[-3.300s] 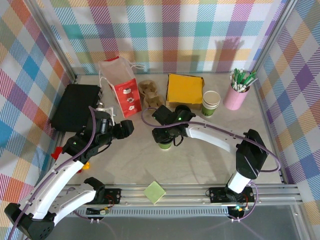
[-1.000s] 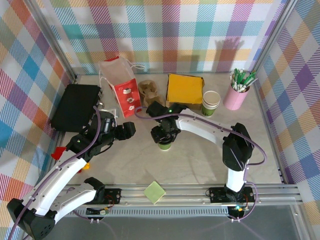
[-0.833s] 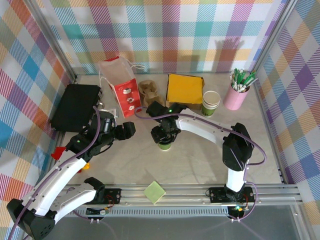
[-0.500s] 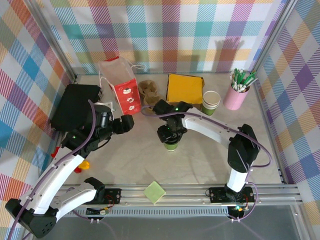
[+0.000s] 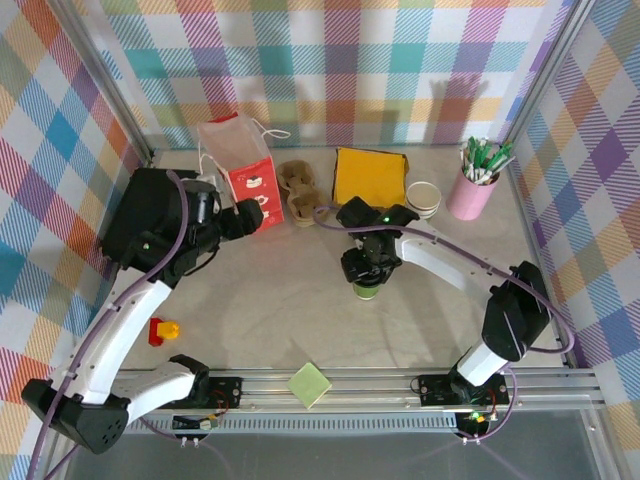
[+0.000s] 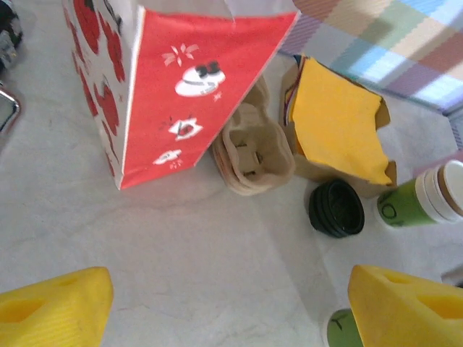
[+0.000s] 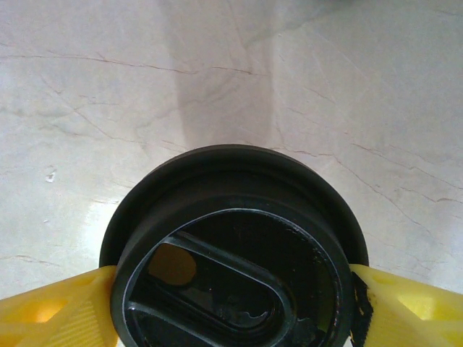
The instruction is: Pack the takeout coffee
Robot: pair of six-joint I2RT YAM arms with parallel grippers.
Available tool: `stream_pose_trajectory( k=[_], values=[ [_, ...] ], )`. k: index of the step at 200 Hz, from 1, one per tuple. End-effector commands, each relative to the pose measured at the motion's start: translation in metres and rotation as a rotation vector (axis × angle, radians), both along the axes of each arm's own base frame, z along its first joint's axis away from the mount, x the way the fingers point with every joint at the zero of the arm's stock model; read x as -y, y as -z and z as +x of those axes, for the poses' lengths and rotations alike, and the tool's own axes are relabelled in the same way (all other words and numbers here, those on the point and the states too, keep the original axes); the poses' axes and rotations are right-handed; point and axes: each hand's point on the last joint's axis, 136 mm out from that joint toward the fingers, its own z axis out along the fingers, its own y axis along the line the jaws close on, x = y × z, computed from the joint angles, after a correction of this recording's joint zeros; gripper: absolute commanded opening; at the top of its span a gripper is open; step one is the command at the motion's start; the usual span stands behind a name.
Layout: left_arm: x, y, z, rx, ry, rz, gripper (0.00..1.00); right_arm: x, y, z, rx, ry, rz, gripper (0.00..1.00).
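right gripper (image 5: 366, 274) pointing straight down, fingers (image 7: 51, 311) clamped on both sides of the takeout coffee (image 5: 367, 291) lid, left gripper (image 5: 247, 214) well left of it, jaws spread wide

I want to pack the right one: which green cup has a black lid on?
The takeout coffee clasped by the right gripper; the stack of green cups beside the pink pen cup has open rims, no lid.

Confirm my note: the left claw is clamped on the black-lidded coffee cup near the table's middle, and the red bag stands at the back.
Wrong arm: the right claw is clamped on the black-lidded coffee cup. The right wrist view shows its yellow fingers against both sides of the lid. The rest holds: cup near the middle of the table, red bag standing at the back.
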Motion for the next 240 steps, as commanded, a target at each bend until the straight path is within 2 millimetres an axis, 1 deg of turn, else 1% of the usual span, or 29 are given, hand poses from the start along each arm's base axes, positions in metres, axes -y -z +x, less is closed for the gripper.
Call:
stream_pose_trajectory(
  k=[1, 15, 41, 57, 84, 111, 180, 221, 240],
  values=[
    [-0.011, -0.016, 0.019, 0.027, -0.043, 0.005, 0.85, 0.010, -0.007, 0.006, 0.054, 0.013, 0.017, 0.76],
    [-0.007, -0.016, 0.029, 0.017, -0.043, -0.004, 0.83, 0.016, -0.007, 0.007, 0.060, 0.026, 0.020, 0.76],
    [0.012, -0.011, 0.045, -0.011, 0.009, -0.058, 0.79, 0.030, -0.003, 0.007, 0.059, 0.056, 0.020, 0.76],
    [0.022, -0.003, 0.050, -0.028, 0.034, -0.091, 0.77, 0.034, -0.001, 0.006, 0.062, 0.064, 0.029, 0.77],
    [0.031, 0.004, 0.053, -0.037, 0.050, -0.119, 0.75, 0.038, 0.004, 0.006, 0.063, 0.068, 0.020, 0.78],
    [0.039, 0.006, 0.049, -0.035, 0.070, -0.129, 0.75, 0.048, 0.009, 0.007, 0.071, 0.083, -0.009, 0.78],
    [0.050, 0.012, 0.043, -0.048, 0.100, -0.125, 0.74, 0.095, 0.014, 0.018, 0.080, 0.191, -0.015, 0.78],
    [0.051, 0.009, 0.041, -0.040, 0.103, -0.126, 0.74, 0.134, 0.017, 0.032, 0.086, 0.287, -0.024, 0.79],
    [0.051, 0.009, 0.040, -0.043, 0.104, -0.125, 0.74, 0.157, 0.015, 0.042, 0.093, 0.360, -0.013, 0.79]
  ],
)
